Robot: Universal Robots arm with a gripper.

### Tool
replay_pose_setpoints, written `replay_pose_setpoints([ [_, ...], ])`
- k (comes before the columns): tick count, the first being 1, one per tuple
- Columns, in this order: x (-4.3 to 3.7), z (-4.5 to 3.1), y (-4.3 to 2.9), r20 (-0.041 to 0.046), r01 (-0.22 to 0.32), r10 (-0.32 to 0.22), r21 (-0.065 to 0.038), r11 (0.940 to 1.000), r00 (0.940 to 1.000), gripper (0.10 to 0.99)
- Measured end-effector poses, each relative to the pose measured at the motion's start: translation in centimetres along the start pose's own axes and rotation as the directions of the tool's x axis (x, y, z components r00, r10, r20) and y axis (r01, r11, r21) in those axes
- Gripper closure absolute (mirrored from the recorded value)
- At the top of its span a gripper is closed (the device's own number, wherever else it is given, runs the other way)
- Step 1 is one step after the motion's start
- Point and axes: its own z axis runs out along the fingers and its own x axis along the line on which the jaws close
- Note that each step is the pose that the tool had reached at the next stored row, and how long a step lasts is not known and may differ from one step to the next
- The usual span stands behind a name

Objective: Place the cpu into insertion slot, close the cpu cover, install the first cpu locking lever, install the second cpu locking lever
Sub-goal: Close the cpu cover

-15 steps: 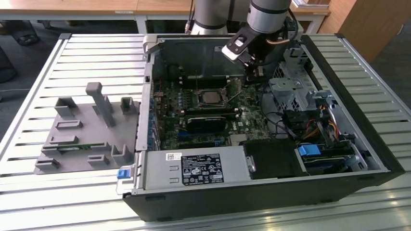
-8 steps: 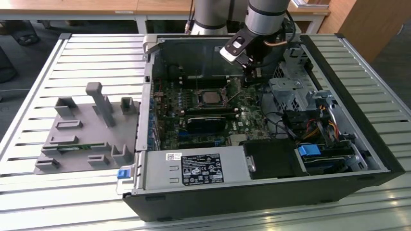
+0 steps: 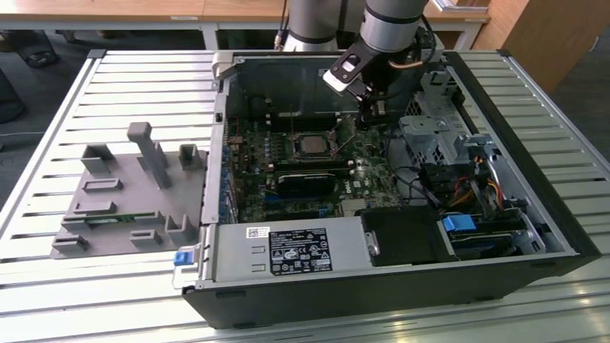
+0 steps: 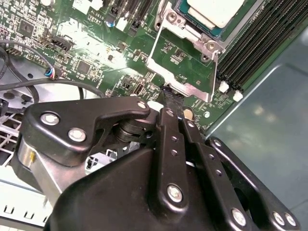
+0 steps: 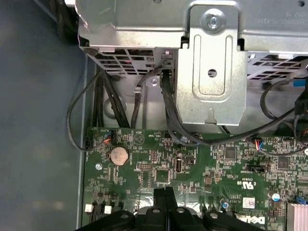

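Second wrist view's got the cpu point(image 4: 216, 10) sitting in the insertion slot point(image 4: 184, 8), cpu cover point(image 4: 195, 87) flipped open, gripper point(image 4: 169, 96) fingers pressed together, maybe touching its edge. Exterior view: gripper hangs over the motherboard point(image 3: 253, 164).

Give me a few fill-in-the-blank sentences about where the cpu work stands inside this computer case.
1. The cpu sits in the insertion slot, and the circuit board around it is ____.
2. The cpu cover is ____, not down over the chip.
3. The gripper has its fingers ____, tips by the cover's edge.
Missing words: green; open; shut.
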Motion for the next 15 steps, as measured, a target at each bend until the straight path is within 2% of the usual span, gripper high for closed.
replay_pose_setpoints([
  [3,0.00,0.00,-0.06,-0.0001,0.000,0.000,0.000,1.0000,1.0000,0.980],
  [4,0.01,0.01,-0.56,0.0000,0.000,0.000,0.000,1.0000,1.0000,0.980],
  [5,0.02,0.00,-0.75,0.0000,0.000,0.000,0.000,1.0000,1.0000,0.980],
  [15,0.02,0.00,-0.88,0.0000,0.000,0.000,0.000,1.0000,1.0000,0.980],
])
